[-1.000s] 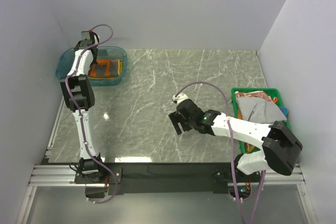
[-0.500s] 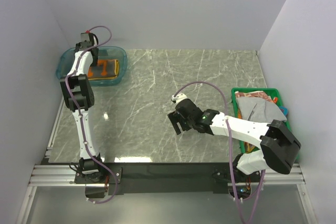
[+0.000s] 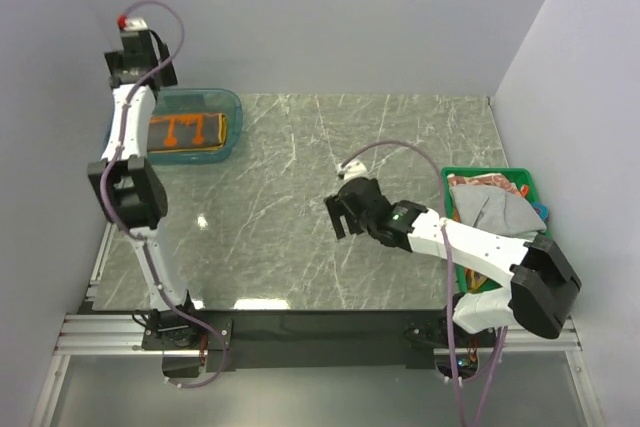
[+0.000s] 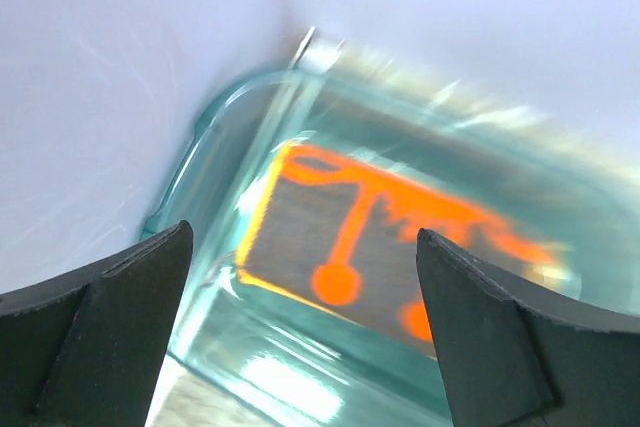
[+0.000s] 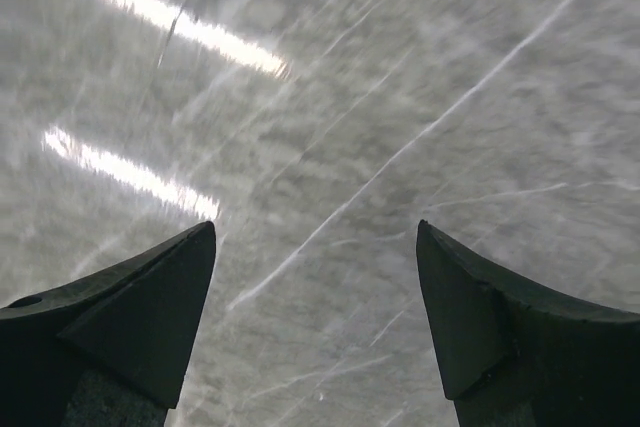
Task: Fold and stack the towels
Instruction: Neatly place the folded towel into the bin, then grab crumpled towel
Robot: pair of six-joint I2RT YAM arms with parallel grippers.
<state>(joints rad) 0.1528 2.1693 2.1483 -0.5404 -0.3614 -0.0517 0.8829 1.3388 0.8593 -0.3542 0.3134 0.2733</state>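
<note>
A folded dark grey towel [image 3: 190,131] with orange lines lies flat in the clear teal tub [image 3: 232,107] at the back left. My left gripper [image 3: 140,62] hangs high above the tub's left end, near the back wall. In the left wrist view this gripper [image 4: 302,234] is open and empty, with the towel [image 4: 390,247] below and apart from it. A pale grey towel [image 3: 497,213] and a red patterned towel [image 3: 490,182] lie crumpled in the green crate [image 3: 484,171] at the right. My right gripper [image 3: 342,217] [image 5: 315,227] is open over bare marble mid-table.
The grey marble table [image 3: 300,147] is walled at the back and both sides. The tub's rim [image 4: 200,137] sits close to the left wall. The crate stands at the table's right edge, beside my right arm's base.
My left gripper has opened, let go of the dark grey towel and risen up and back out of the tub. The towel now lies flat. My right gripper has shifted slightly right and back.
</note>
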